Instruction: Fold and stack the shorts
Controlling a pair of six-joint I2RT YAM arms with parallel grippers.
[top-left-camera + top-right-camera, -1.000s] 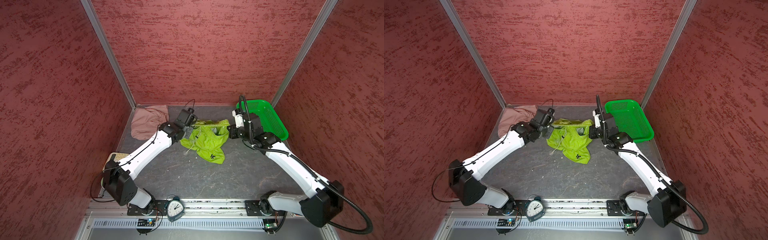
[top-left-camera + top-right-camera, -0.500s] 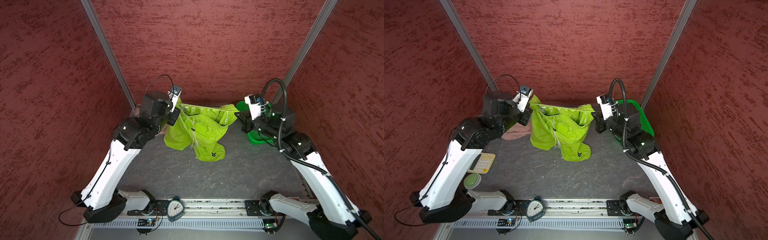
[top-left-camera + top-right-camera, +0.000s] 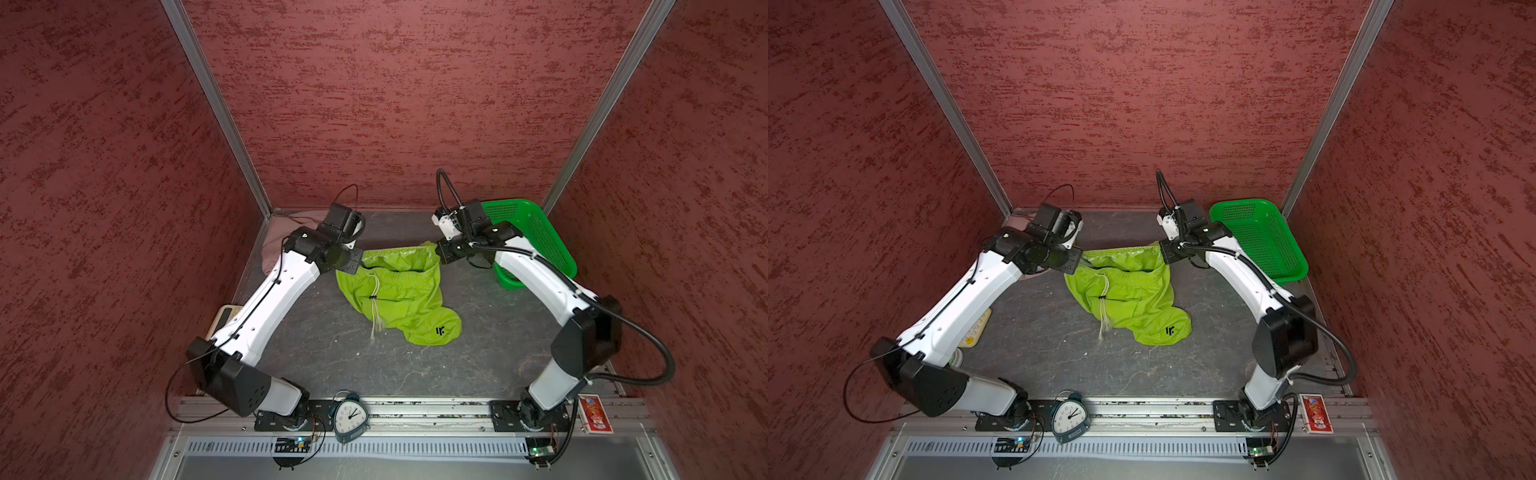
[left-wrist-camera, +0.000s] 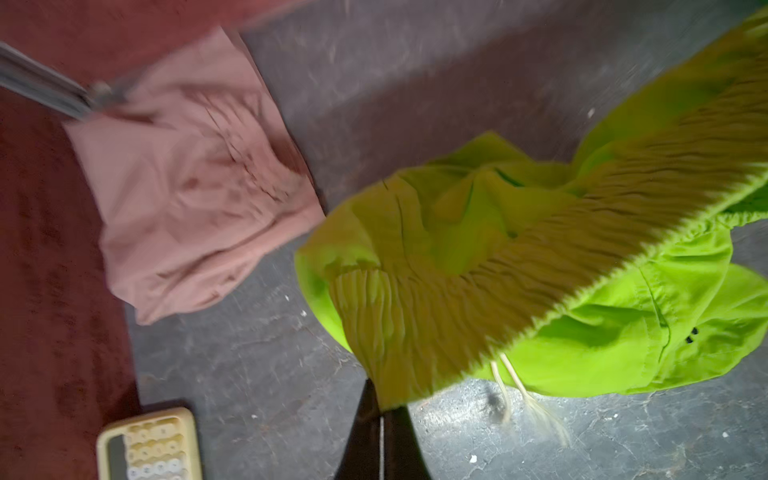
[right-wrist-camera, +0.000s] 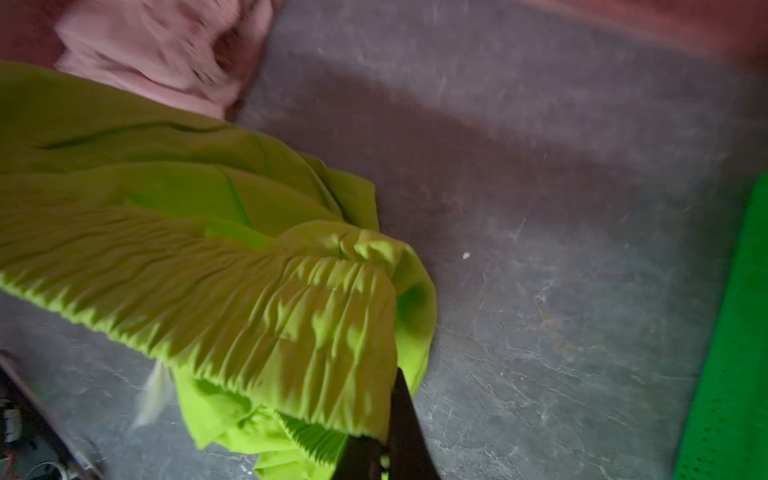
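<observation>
Two ends of one gathered waistband (image 3: 398, 252) are being gripped: the left claw (image 3: 360, 262) is clamping shut on the left end and the right claw (image 3: 439, 254) is clamping shut on the right end, so the band of the lime green shorts (image 3: 399, 299) is stretching between them above the counter (image 3: 316, 357). In both wrist views the dark fingers (image 4: 399, 444) are pressing together on bunched elastic. Below the band the cloth is hanging down and its lower part is lying crumpled on the counter, with the black logo (image 3: 440, 331) facing up on the near leg and the pale drawstring (image 3: 375, 316) dangling down the front. The dusty pink shorts (image 4: 195, 178) are lying in a loose heap in the far left corner, mostly hidden behind the left arm (image 3: 274, 295) in both top views. A bright green perforated basket (image 3: 536, 237) is sitting at the far right, beside the right arm (image 3: 536, 278). An alarm clock (image 3: 349, 417) is standing at the near edge.
</observation>
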